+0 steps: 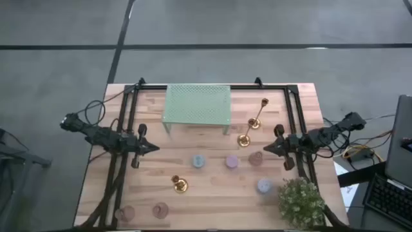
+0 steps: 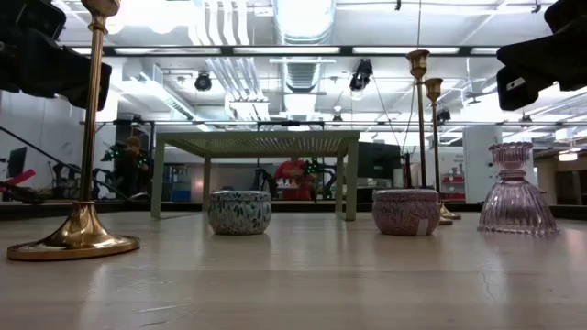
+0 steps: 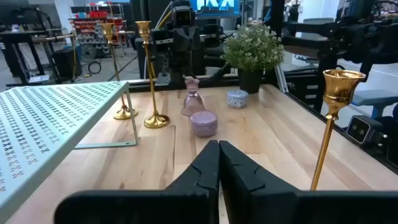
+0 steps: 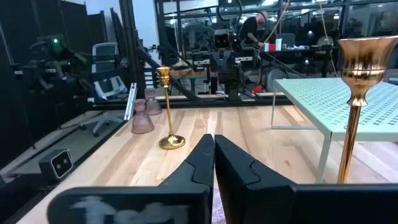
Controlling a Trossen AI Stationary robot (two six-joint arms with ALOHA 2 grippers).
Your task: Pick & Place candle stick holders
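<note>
Two gold candle sticks (image 1: 244,138) (image 1: 255,121) stand on their round bases right of the mint rack. A third gold stick (image 1: 179,185) stands nearer the front. A squat blue holder (image 1: 198,162), a lilac one (image 1: 232,162) and a pink glass one (image 1: 255,158) sit in a row at mid-table. Another blue holder (image 1: 264,186) sits by the plant. Two pink glass holders (image 1: 125,212) (image 1: 160,209) stand at the front left. My left gripper (image 1: 154,147) is shut and empty left of the row. My right gripper (image 1: 265,149) is shut and empty just right of the pink glass holder.
The mint-green perforated rack (image 1: 197,105) stands at the far centre of the table. A bushy potted plant (image 1: 300,201) stands at the front right corner. A black frame (image 1: 293,109) runs along the table's far, left and right sides. A laptop (image 1: 394,174) sits off the table's right.
</note>
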